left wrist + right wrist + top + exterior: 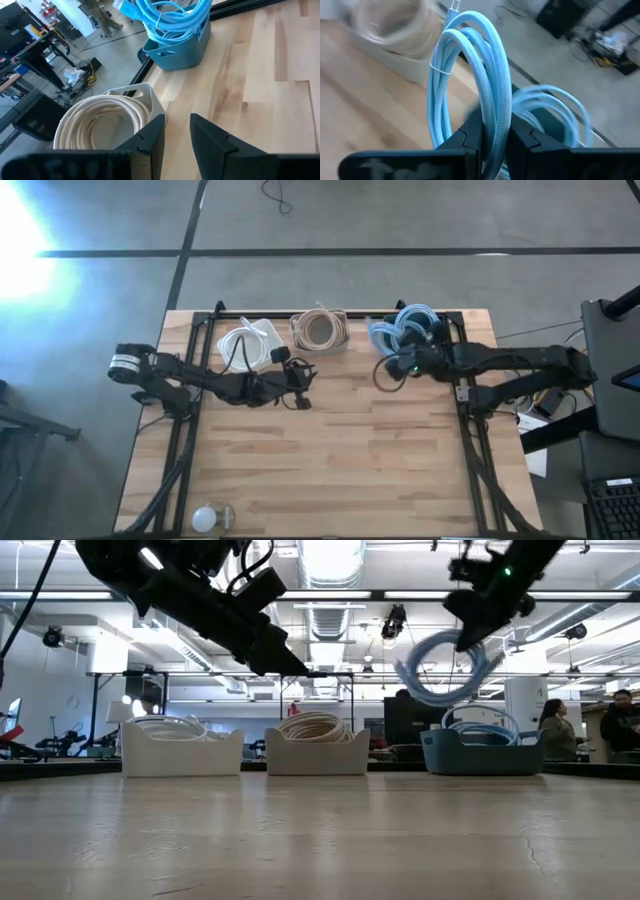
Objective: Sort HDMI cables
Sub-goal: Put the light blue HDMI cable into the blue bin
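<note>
Three bins stand in a row at the table's far edge: a white bin [252, 340] with white coils, a beige bin [320, 331] with beige coils [100, 120], and a blue bin [485, 750] with light blue coils. My right gripper [478, 615] is shut on one light blue HDMI coil [445, 670], which it holds in the air above the blue bin's left part. My left gripper [177, 135] is open and empty. It hovers over the table just in front of the beige bin [150, 97]. My right gripper pinches the light blue coil across its bundled strands [496, 117] between the two fingers, with a white tie [440, 67] on the loop farther along. The coil is lifted clear and hangs as a round loop below the fingers [470, 635], above the blue bin.
Bare wooden tabletop [340, 470] spreads from the bins to the near edge. A small round whitish object [212, 518] sits at the near left corner. Black frame rails [185, 430] run along both sides. People [555, 730] stand in the room behind.
</note>
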